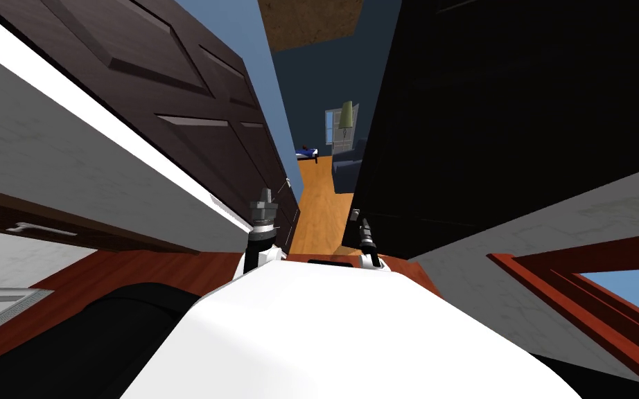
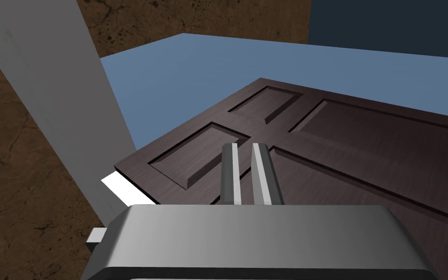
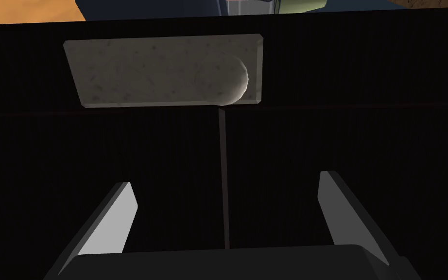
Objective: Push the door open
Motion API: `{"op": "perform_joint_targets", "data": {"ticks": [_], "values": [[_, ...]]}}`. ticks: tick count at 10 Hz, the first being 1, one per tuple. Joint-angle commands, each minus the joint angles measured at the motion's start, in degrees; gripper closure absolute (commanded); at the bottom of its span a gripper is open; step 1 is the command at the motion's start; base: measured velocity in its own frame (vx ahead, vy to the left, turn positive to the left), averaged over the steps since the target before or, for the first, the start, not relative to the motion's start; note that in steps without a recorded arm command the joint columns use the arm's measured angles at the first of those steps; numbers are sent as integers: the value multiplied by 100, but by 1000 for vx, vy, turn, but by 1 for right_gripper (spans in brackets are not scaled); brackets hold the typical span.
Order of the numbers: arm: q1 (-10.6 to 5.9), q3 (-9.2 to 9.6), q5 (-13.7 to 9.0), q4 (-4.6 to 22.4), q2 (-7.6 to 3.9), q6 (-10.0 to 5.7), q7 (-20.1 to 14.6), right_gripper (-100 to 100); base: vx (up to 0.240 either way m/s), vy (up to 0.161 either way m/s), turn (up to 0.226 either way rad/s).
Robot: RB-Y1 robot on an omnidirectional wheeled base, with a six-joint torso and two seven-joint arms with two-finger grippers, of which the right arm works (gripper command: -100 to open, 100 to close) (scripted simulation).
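Orange floorboards (image 1: 321, 208) are running away between two doors into a far room, where I am seeing a green lamp (image 1: 346, 114) beside a window (image 1: 330, 126) and something low and blue (image 1: 306, 151) on the floor. I am looking steeply down through the head camera. A brown panelled door (image 1: 172, 83) is slanting along my left and a near-black door (image 1: 491, 104) is rising on my right, with the gap between them straight ahead.

My left arm is reaching up just beside the panelled door's face. Its jaws are clenched, with the two fingers (image 2: 230, 175) lying almost together and nothing between them. They are pointing along the recessed panels, and I cannot tell whether they are touching the wood. A grey post (image 2: 48, 97) and a blue wall (image 2: 194, 73) are showing past that door.

My right arm is sitting low against the near-black door. Its jaws are released, with the fingers (image 3: 113, 218) spread wide and holding nothing. They are facing a grey handle plate (image 3: 160, 70) with a rounded knob (image 3: 230, 80) at one end (the plate is well beyond the fingertips, not between them). A thin seam (image 3: 224, 175) is running from the plate down toward the jaws.
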Motion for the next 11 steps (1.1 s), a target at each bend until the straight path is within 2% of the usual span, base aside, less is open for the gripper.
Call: {"op": "perform_joint_targets", "data": {"ticks": [1,3,4,5,8,11], "values": [[3,1,-19,-17,71,16,-13,-100,-207,91,-51],[11,2,-43,-46,240,36,-29,-100,-213,100,-44],[6,1,-36,-27,193,17,-18,-100,-91,48,-14],[11,-14,-44,-16,78,-3,-20,-100,92,2,25],[13,-35,-54,7,-4,-43,-18,-100,173,-21,23],[15,-63,-67,37,-6,-95,-16,-100,206,-9,24]]}}
